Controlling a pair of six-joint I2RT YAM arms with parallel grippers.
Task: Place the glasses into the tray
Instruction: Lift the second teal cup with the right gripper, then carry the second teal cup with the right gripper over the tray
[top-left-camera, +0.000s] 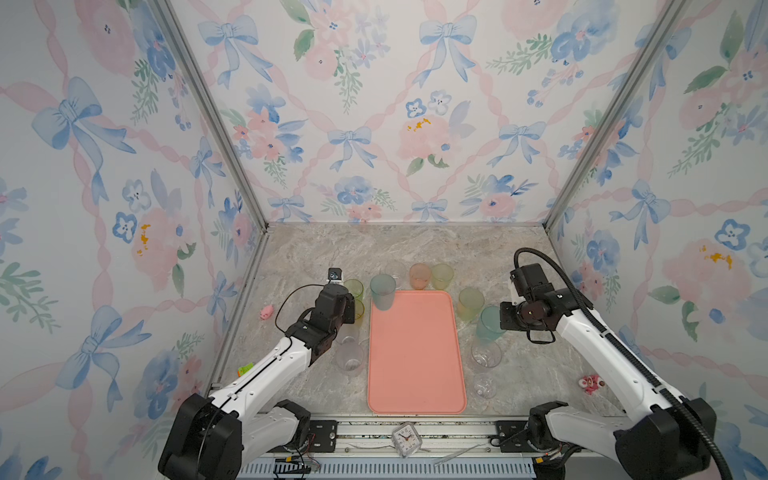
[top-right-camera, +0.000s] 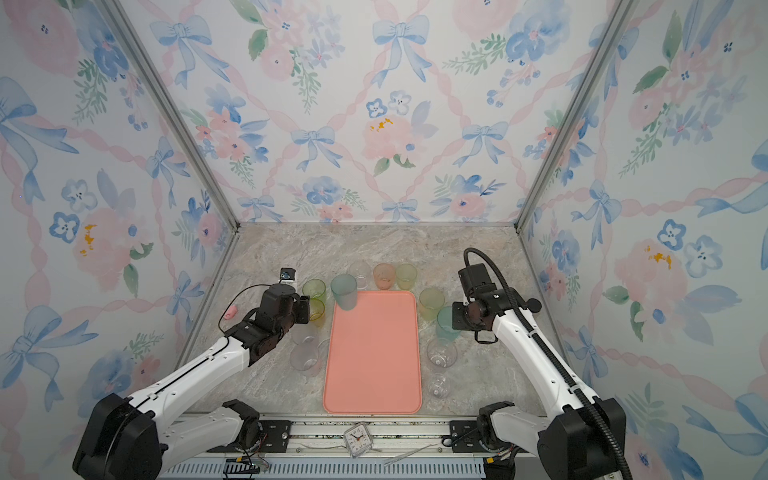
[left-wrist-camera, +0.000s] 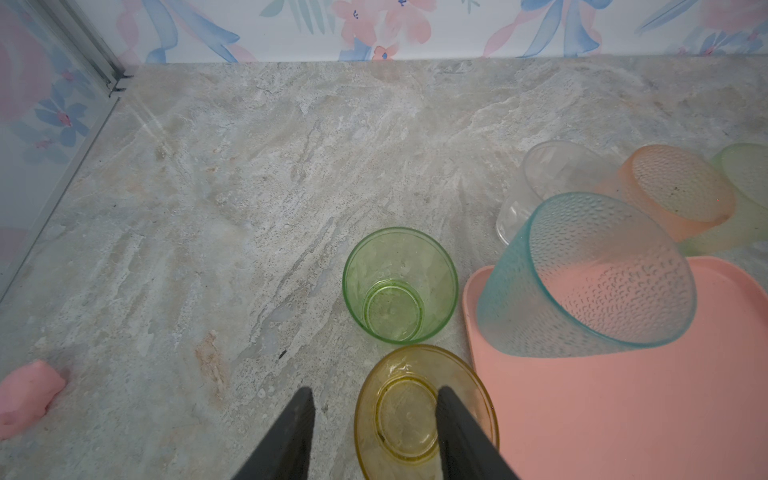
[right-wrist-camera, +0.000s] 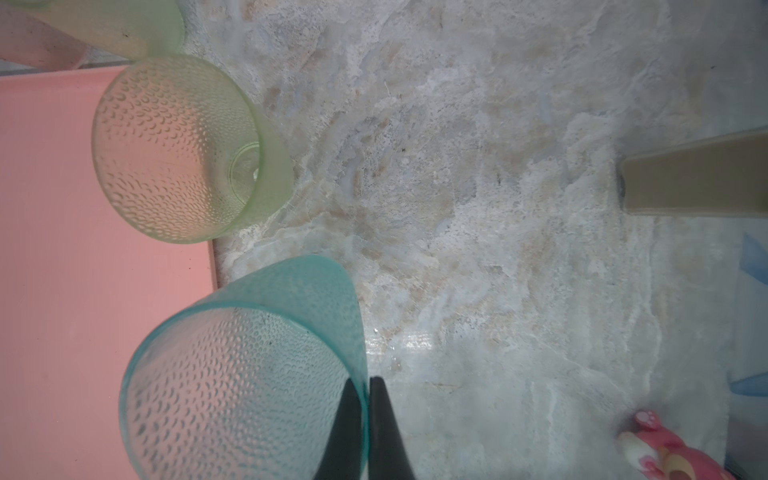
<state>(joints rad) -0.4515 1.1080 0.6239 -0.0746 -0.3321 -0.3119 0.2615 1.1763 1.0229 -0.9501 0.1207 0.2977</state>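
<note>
The salmon-pink tray (top-left-camera: 415, 365) lies mid-table, and a frosted teal glass (top-left-camera: 382, 291) stands on its far left corner. My right gripper (right-wrist-camera: 368, 386) is shut on the rim of another teal glass (right-wrist-camera: 249, 365), just off the tray's right edge (top-left-camera: 490, 323). One finger is inside it and one outside. My left gripper (left-wrist-camera: 376, 399) is open above a yellow glass (left-wrist-camera: 409, 415). A green glass (left-wrist-camera: 399, 286) stands just beyond the yellow one. Several more glasses ring the tray: clear (top-left-camera: 395, 270), orange (top-left-camera: 419, 275) and yellow-green (top-left-camera: 470, 303).
Clear glasses stand left (top-left-camera: 350, 359) and right (top-left-camera: 486, 353) of the tray, with a small rounded one (top-left-camera: 484, 384) nearer the front. A pink pig toy (top-left-camera: 267, 311) lies far left and a red-pink toy (top-left-camera: 591, 383) right. A beige bottle (right-wrist-camera: 698, 178) lies nearby. A clock (top-left-camera: 406, 440) sits on the front rail.
</note>
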